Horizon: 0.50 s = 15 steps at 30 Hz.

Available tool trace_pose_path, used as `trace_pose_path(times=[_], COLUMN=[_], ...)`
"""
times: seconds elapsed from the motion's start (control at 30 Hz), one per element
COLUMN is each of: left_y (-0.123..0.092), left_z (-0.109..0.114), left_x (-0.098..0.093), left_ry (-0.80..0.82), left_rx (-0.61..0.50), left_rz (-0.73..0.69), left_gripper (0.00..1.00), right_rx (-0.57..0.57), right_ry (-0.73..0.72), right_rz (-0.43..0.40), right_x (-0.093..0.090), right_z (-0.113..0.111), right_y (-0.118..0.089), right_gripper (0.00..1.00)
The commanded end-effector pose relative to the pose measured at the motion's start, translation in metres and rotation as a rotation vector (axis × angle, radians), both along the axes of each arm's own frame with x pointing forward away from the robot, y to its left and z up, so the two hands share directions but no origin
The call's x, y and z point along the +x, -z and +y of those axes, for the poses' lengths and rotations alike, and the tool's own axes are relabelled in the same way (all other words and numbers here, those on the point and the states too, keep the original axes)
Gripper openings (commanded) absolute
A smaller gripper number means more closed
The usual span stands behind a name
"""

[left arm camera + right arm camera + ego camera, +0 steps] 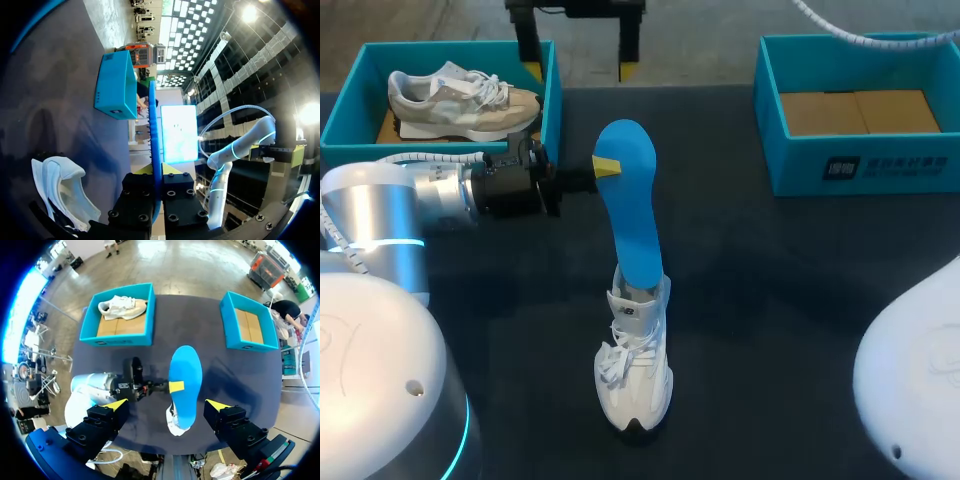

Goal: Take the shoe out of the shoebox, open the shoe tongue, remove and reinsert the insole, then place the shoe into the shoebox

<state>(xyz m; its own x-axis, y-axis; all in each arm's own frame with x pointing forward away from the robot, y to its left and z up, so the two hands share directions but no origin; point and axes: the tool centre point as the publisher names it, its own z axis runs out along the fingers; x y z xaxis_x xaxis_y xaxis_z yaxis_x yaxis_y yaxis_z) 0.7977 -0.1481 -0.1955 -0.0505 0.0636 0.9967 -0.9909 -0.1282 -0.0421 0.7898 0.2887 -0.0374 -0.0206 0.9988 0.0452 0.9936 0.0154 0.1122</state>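
The dark table point(770, 300) is carrying two teal boxes. The left shoebox point(348, 110) is sitting just behind the left gripper point(607, 167) and holding a second shoe point(460, 100). The right shoebox point(860, 165) is lying well apart from it on the far side, with only cardboard inside.

The white shoe point(635, 370) is standing on the table below and ahead of that gripper, toe toward the camera. The blue insole point(632, 210) is rising out of its opening, lower end tucked inside and upper end leaning up into the fingers. The left gripper is pinching the insole across its flat faces near the upper end. In the left wrist view the sheet is running edge-on between the two yellow tips.

The right gripper point(167, 405) is hanging high above the table, fingers spread wide and holding nothing, with the shoe and insole far beneath it.

The insole is looking thin, light and bendy, likely to buckle if pushed from the top. A grip on the faces nearer the shoe mouth would probably steer it better. The shoe is looking soft and light, so it may tip or slide unless the free gripper is steadying its collar or heel.
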Motion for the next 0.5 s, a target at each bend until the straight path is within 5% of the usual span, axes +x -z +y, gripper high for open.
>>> trace_pose_path(times=[0.03,0.5], left_y=[-0.001,-0.001], left_z=[0.001,0.001], left_x=[-0.001,-0.001], left_ry=[0.0,0.0], left_rx=[0.003,0.003], left_rz=[0.001,0.001], left_gripper=[0.0,0.0], right_rx=[0.231,0.435], right_ry=[-0.011,-0.008], right_rz=[-0.018,-0.026], right_x=[-0.008,-0.01], right_z=[-0.021,-0.047], right_y=[0.008,0.009], right_gripper=[1.0,1.0])
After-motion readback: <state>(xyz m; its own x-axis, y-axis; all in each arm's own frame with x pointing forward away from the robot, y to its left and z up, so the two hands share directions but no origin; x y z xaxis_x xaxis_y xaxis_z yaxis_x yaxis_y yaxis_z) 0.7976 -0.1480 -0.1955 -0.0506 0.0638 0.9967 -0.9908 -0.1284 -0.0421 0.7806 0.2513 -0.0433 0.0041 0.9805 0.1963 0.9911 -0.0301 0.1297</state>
